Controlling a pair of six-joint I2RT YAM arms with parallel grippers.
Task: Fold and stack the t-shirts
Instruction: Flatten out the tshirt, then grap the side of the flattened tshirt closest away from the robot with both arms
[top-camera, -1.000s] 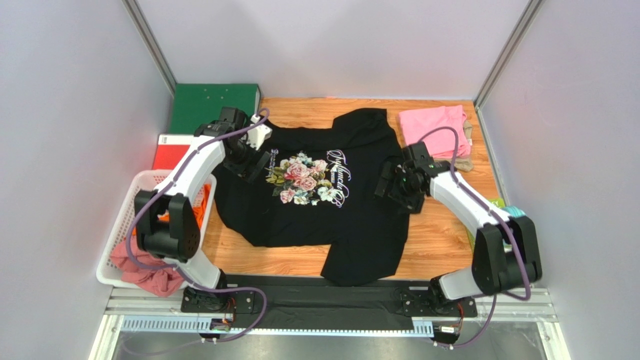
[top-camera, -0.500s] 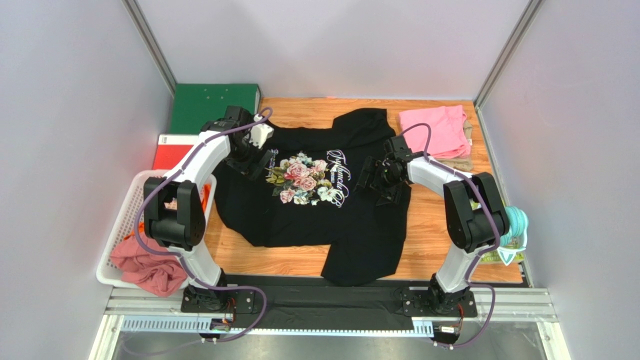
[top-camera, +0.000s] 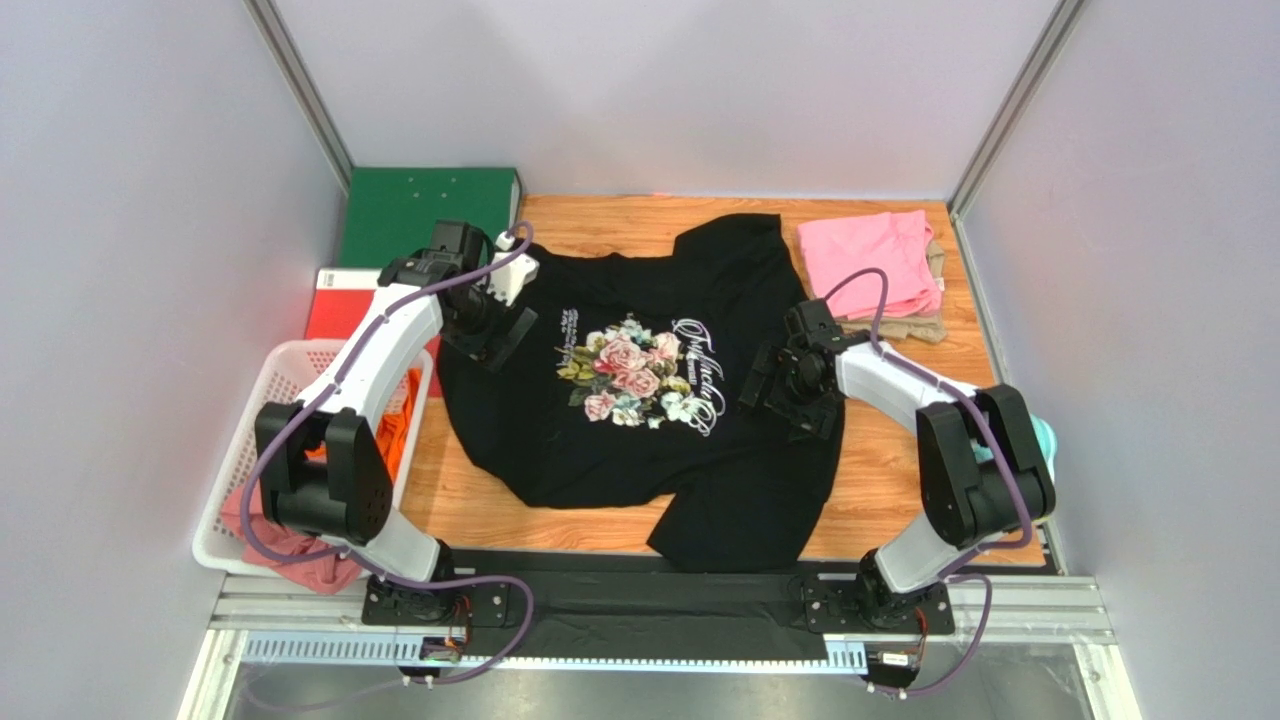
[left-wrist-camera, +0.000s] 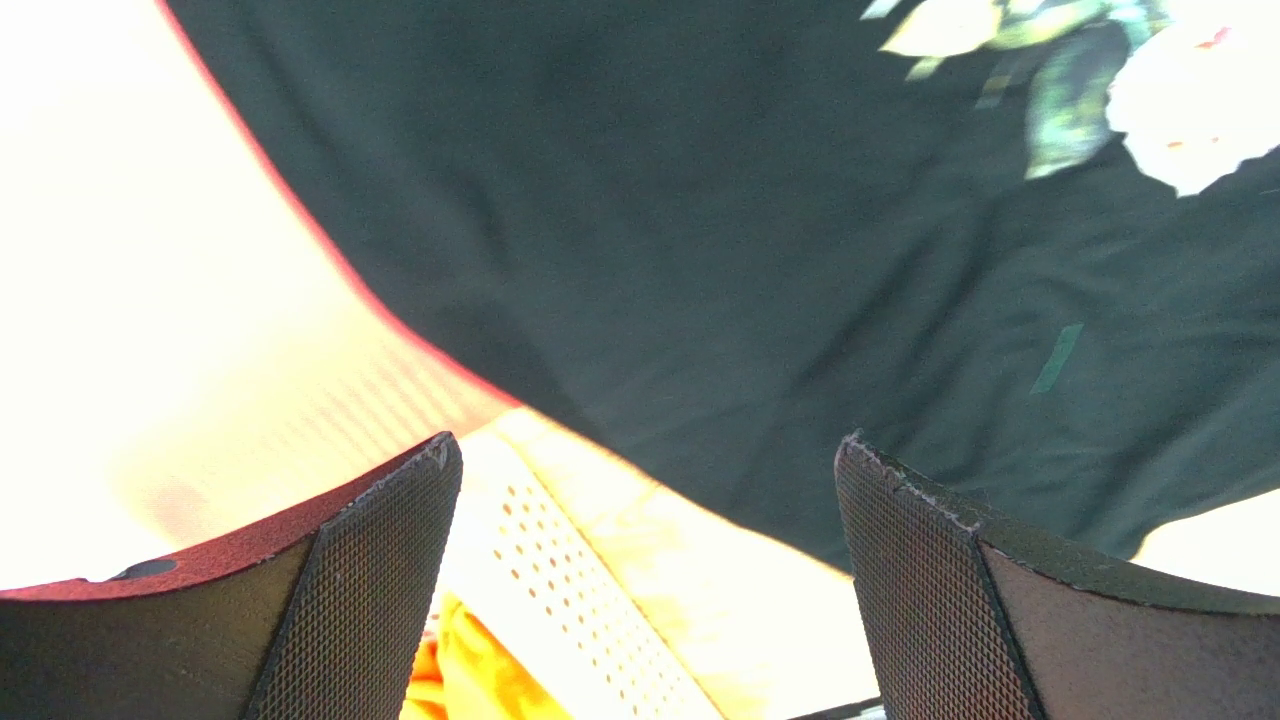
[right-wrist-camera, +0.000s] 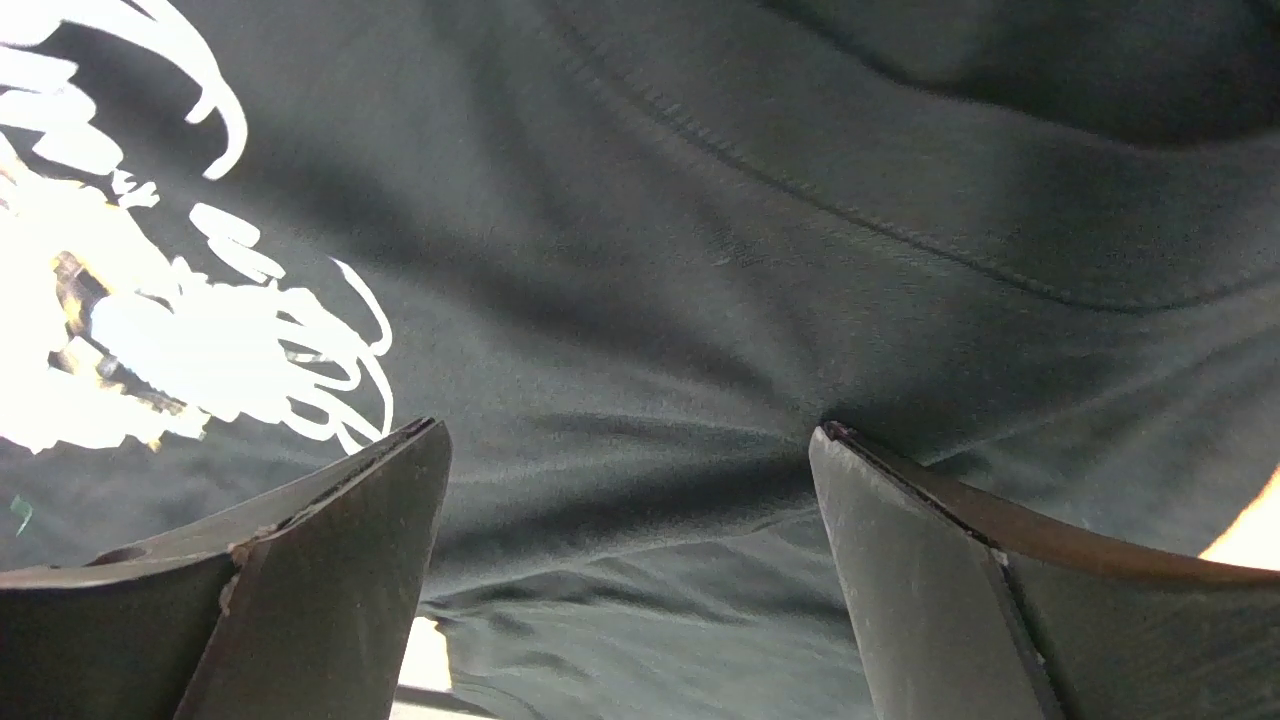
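Note:
The large black t-shirt (top-camera: 601, 450) with its rose print (top-camera: 639, 375) lies spread across the wooden table. My left gripper (top-camera: 505, 324) hovers open over the shirt's left edge; in the left wrist view the gripper (left-wrist-camera: 646, 510) frames black cloth (left-wrist-camera: 721, 225) and the basket rim (left-wrist-camera: 571, 585), holding nothing. My right gripper (top-camera: 772, 387) is open above the shirt's right side; the right wrist view shows the gripper (right-wrist-camera: 628, 450) empty over black cloth (right-wrist-camera: 751, 225) beside white script (right-wrist-camera: 226, 330). A folded pink shirt (top-camera: 869, 258) lies on a beige one (top-camera: 911, 327) at the back right.
A white basket (top-camera: 248, 450) at the left holds an orange shirt (top-camera: 397, 428) and a dusty-rose one (top-camera: 293, 548). A green binder (top-camera: 428, 210) and a red binder (top-camera: 343, 308) lie at the back left. A teal bundle (top-camera: 1041, 443) sits by the right wall.
The black shirt has shifted right and toward the near edge. The right gripper swung left, then back toward me; the left gripper drew slightly left. Both stayed open.

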